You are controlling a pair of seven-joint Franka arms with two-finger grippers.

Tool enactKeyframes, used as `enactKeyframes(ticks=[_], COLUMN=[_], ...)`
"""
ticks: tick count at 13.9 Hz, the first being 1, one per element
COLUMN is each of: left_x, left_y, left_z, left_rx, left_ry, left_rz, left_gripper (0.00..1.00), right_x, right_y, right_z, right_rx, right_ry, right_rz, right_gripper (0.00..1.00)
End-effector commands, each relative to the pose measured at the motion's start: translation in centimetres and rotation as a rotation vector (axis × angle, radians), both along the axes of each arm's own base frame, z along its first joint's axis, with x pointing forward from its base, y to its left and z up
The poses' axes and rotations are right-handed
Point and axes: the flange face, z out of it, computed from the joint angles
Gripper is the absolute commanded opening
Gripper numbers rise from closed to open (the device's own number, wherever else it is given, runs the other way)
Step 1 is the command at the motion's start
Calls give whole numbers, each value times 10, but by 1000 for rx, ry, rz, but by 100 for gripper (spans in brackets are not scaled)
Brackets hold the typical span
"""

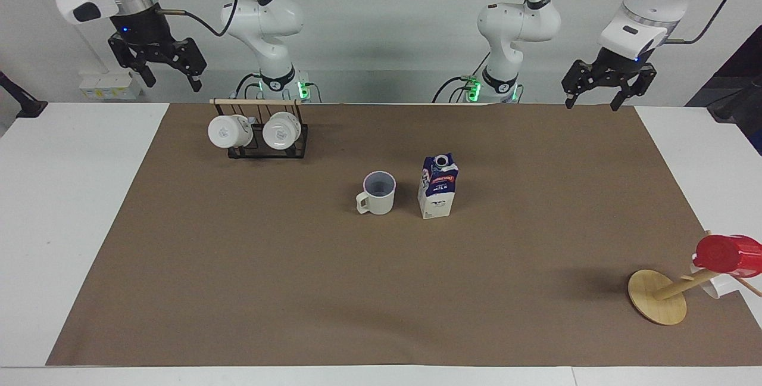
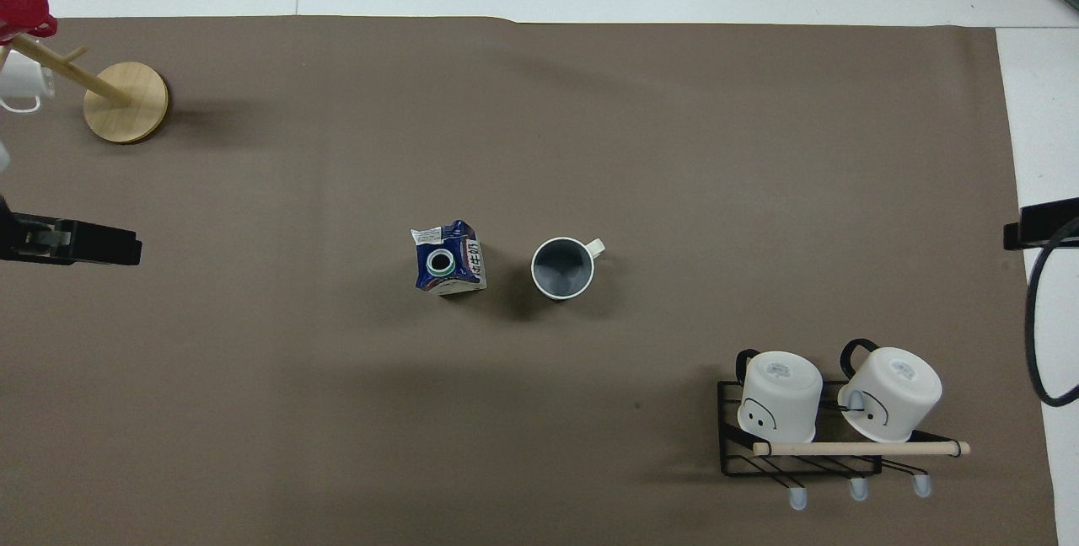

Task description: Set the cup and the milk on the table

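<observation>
Cream-white, the cup (image 1: 378, 192) stands upright mid-table (image 1: 77, 195) on the brown sheet (image 1: 297, 290), just beside the milk (image 1: 438, 186), apart. We see our left gripper (image 1: 608, 83) and right gripper (image 1: 158, 62) raised over the robots' edge, fingers spread, both empty.

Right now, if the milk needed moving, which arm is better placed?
Left, probably. The milk stands toward the left arm's end from the cup, so the left tool avoids reaching over it. Both tools hang empty.
</observation>
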Motion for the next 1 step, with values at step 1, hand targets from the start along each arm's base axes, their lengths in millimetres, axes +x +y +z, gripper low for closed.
enactKeyframes(ticks=[1], left_x=[-3], left_y=[5], left_z=[7], left_rx=[12], left_ry=[8], left_rz=[-11], left_gripper=[100], right_x=[-1], right_y=[0], right_z=[3], right_rx=[11], right_ry=[6], right_rz=[13], right_gripper=[100])
